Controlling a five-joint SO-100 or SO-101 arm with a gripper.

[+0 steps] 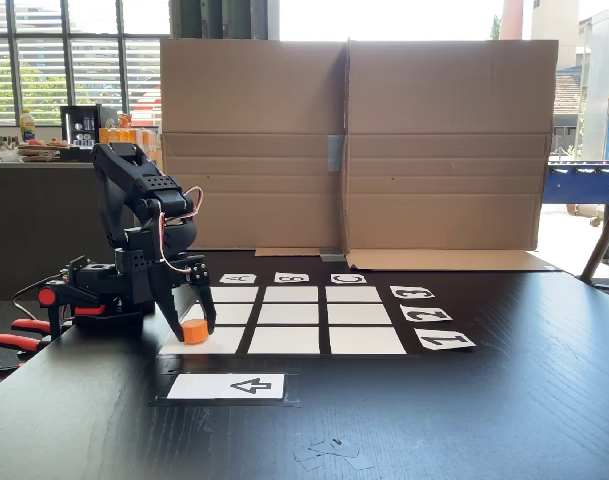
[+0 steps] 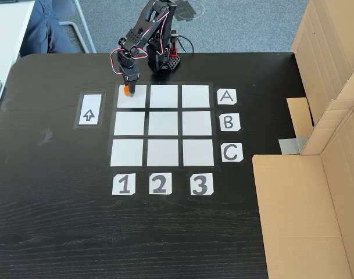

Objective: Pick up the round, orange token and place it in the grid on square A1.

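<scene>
A: Taking the grid [image 1: 296,315] as the landmark and starting nearest the camera in the low fixed view, what lies in front of it?

B: A few torn paper scraps [image 1: 334,453] on the black counter [image 1: 504,400], then the white card with a black arrow [image 1: 227,386], just before the grid's left front corner.

A: And the token?

B: The orange token [image 1: 194,332] sits on square A1 [image 1: 222,342], the front-left cell there. In the high fixed view the token [image 2: 128,90] is at the far edge of that cell [image 2: 132,100], the one in line with the A label [image 2: 226,96] and the 1 label [image 2: 123,184].

A: What are the fingers doing?

B: The gripper [image 1: 192,322] points down over that cell, its fingers [image 1: 206,312] set on either side of the token and pinching it. Whether the token's base touches the paper I cannot tell.

A: Anything crowding it?

B: The other eight cells are bare. The arm's base [image 1: 104,295] stands just left of the grid, with red-handled clamps [image 1: 19,335] at the counter's edge.

A: Farther back?

B: A tall cardboard wall [image 1: 354,145] stands behind the grid, with windows [image 1: 74,60] beyond it.
</scene>
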